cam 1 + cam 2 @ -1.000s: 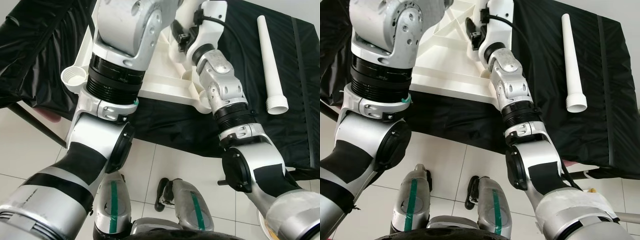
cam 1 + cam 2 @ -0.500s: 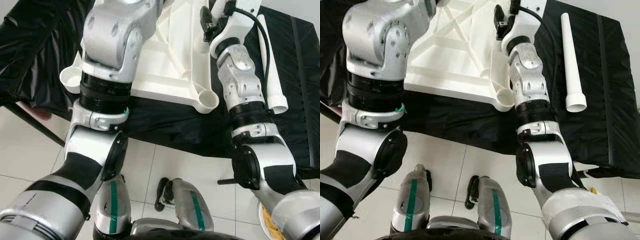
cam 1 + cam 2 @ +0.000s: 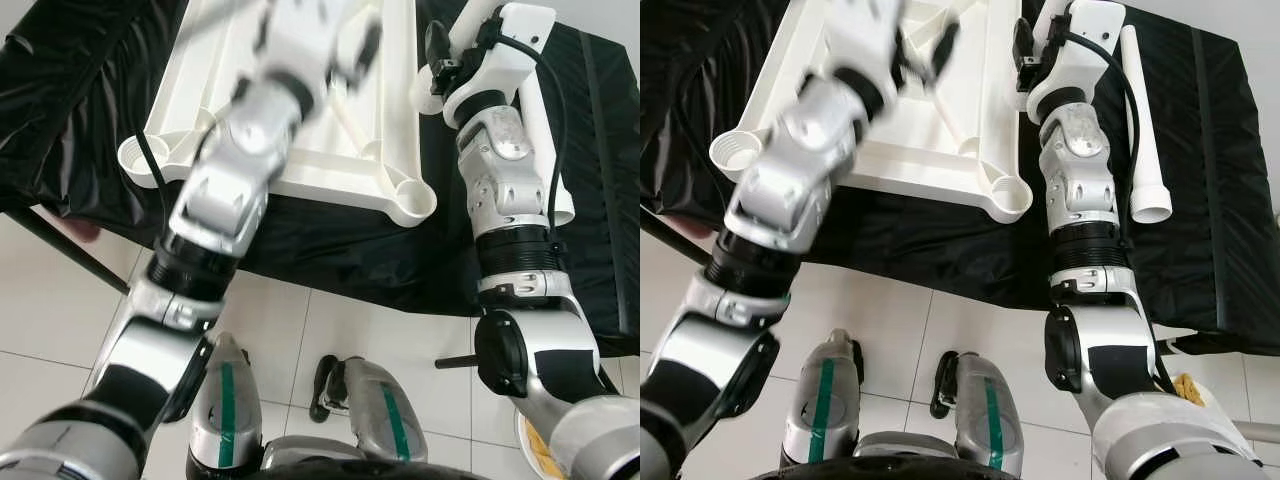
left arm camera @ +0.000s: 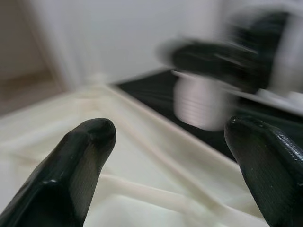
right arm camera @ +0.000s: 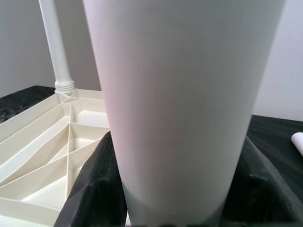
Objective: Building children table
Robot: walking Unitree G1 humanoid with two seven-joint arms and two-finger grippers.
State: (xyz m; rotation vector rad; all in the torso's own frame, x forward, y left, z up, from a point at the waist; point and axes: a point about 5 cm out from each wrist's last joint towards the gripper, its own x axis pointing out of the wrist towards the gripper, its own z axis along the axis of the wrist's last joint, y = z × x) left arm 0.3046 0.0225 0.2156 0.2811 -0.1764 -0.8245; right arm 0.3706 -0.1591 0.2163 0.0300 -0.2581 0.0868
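Note:
The white ribbed tabletop (image 3: 300,170) lies upside down on a black-covered surface, with round sockets at its near corners (image 3: 415,200). My right gripper (image 3: 437,50) hangs by the tabletop's far right edge, shut on a white table leg (image 5: 184,94). The leg's threaded end (image 4: 201,101) hangs above the black cloth beside the rim. Over the tabletop's ribs my left gripper (image 3: 925,45) is blurred by motion; its fingers (image 4: 75,161) are open with nothing between them. One leg (image 5: 56,47) stands upright in a far corner socket. Another leg (image 3: 1143,120) lies loose on the cloth at the right.
The black sheet (image 3: 80,90) drapes over the surface and off its near edge. Below are white floor tiles (image 3: 340,320) and my own legs (image 3: 385,415). A dark bar (image 3: 60,240) slants down at the left.
My left arm has moved down from close to the camera, lower over the tabletop. The right gripper has carried its leg rightward from above the tabletop to its right edge.

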